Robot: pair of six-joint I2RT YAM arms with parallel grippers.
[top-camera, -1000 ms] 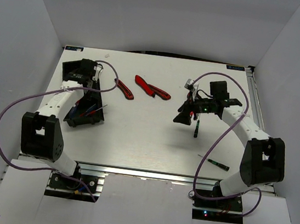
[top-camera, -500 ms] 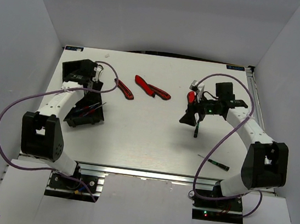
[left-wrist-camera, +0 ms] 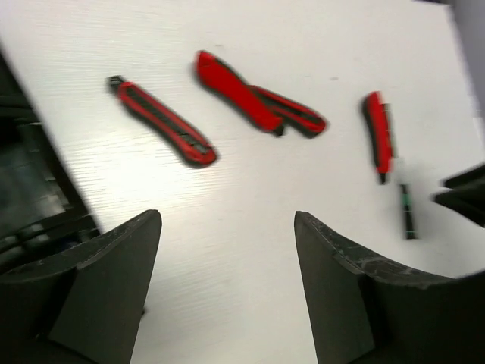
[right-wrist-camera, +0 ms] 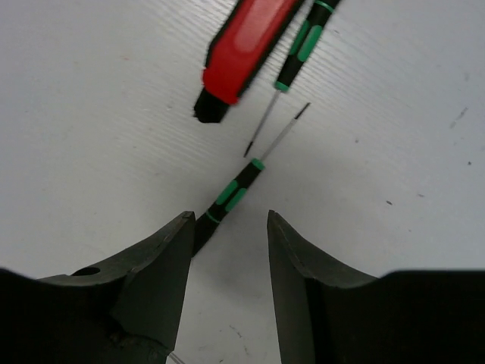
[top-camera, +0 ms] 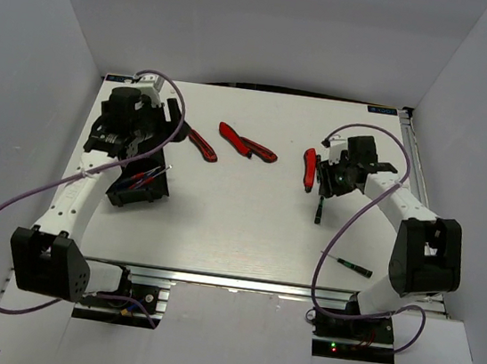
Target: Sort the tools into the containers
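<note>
My left gripper hangs open and empty above the table's left side, its fingers wide apart. A black container below it holds thin screwdrivers. On the table lie a red knife, red-handled box cutters and another red tool. My right gripper stands low over the table, open with a narrow gap and nothing in it. A black-green screwdriver ends beside its left finger; a second lies along the red tool.
Another black-green screwdriver lies near the front right. A dark container wall shows at the left edge of the left wrist view. Purple cables loop off both arms. White walls enclose the table on three sides.
My left gripper opened, rose from the container and swung back. My right gripper moved right and back, uncovering the red tool, and its jaws have narrowed.
</note>
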